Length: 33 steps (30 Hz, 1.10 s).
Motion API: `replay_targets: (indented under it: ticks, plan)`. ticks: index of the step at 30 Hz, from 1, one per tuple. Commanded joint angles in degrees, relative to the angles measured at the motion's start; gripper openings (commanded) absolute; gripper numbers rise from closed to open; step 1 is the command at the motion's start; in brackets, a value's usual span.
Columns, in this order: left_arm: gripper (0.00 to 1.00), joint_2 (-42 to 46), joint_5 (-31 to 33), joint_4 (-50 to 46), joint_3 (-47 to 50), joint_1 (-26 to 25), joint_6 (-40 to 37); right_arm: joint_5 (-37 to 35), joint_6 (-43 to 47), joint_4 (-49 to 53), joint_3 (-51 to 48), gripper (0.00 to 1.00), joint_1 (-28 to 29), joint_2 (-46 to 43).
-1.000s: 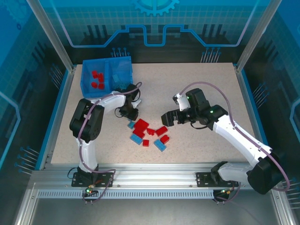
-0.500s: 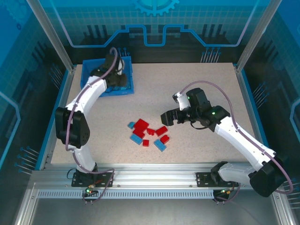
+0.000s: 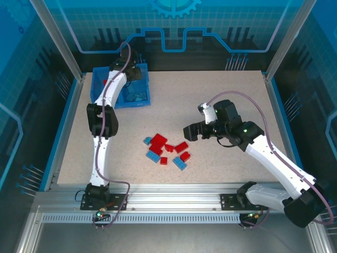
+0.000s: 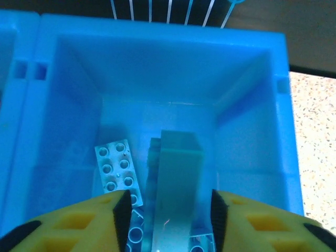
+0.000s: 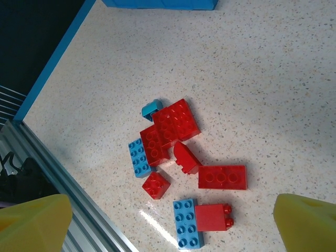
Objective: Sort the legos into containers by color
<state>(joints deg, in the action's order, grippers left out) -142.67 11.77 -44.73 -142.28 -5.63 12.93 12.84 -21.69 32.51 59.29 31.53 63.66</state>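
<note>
While left gripper [image 4: 170,210] hangs parted over bin [image 4: 157,63], right gripper [image 3: 190,132] spread above legos [image 5: 168,126].

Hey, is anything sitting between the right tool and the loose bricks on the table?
Nothing visible does. The right tool hangs open near the pile of bricks, and its wrist camera sees the pile unobstructed on the bare table between its fingers.

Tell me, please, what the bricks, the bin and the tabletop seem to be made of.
Bricks: hard glossy plastic, judging by moulded studs and sharp edges. Bin: smooth moulded plastic, slightly shiny walls. Tabletop: speckled, stone-like laminate perhaps; it reflects the light faintly.
</note>
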Motion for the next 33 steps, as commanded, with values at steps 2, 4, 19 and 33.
replay_targets:
  ticks: [2, 4, 19, 33]
  plan:
    - [0.52, 2.7, -1.2, -1.7, -3.6, 0.6, 2.6, -0.9, -0.8, 0.9, -0.4, 1.00, 0.5, -1.4]
    - [0.52, 5.1, -2.4, -1.8, -2.5, 0.6, 2.9, -0.8, -1.0, 0.6, -0.3, 1.00, 0.6, -1.2]
    - [0.50, 47.9, -8.0, 8.2, 50.9, -14.7, -1.0, -7.1, -3.3, -3.3, -1.9, 1.00, -0.6, -0.4]
    - [0.59, 41.8, -11.1, 6.0, 59.6, -37.3, -11.5, -20.1, -10.0, -1.7, -11.2, 1.00, -5.8, -11.3]
